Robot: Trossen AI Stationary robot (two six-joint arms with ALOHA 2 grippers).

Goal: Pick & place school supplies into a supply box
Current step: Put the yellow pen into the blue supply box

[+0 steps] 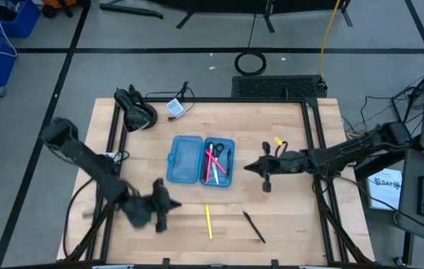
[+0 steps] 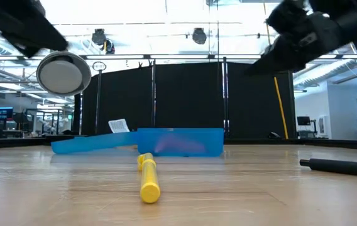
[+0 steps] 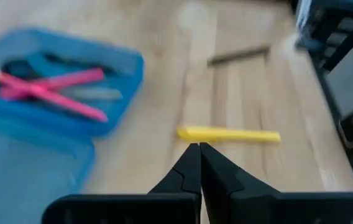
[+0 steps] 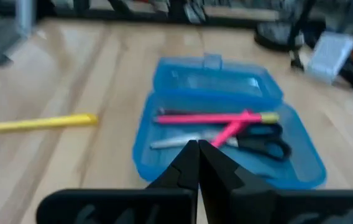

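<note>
A: Wooden worktop, dark frame round it, cables on the floor beyond. How far along is the packing?

B: Start at the box. It lies open mid-worktop, two blue halves side by side. The half nearer the right arm holds the scissors, two pink pens crossed over each other, and a dark one. The other half looks bare.

A: So that much is done. What's left out?

B: Two things that I can see. A yellow pen lies on the bare wood just in front of the box, and a black pen lies near it, toward the right arm's side. Both are well apart from the box.

A: And the hands?

B: The left hand hovers near the front edge, just beside the yellow pen, its fingers clenched together on nothing, as its wrist view shows. The right hand hangs beside the filled half, also clenched and empty.

A: Your estimate?

B: More than half done, I'd judge. The yellow and black pens remain to be placed, and the lid may need shutting.
</note>
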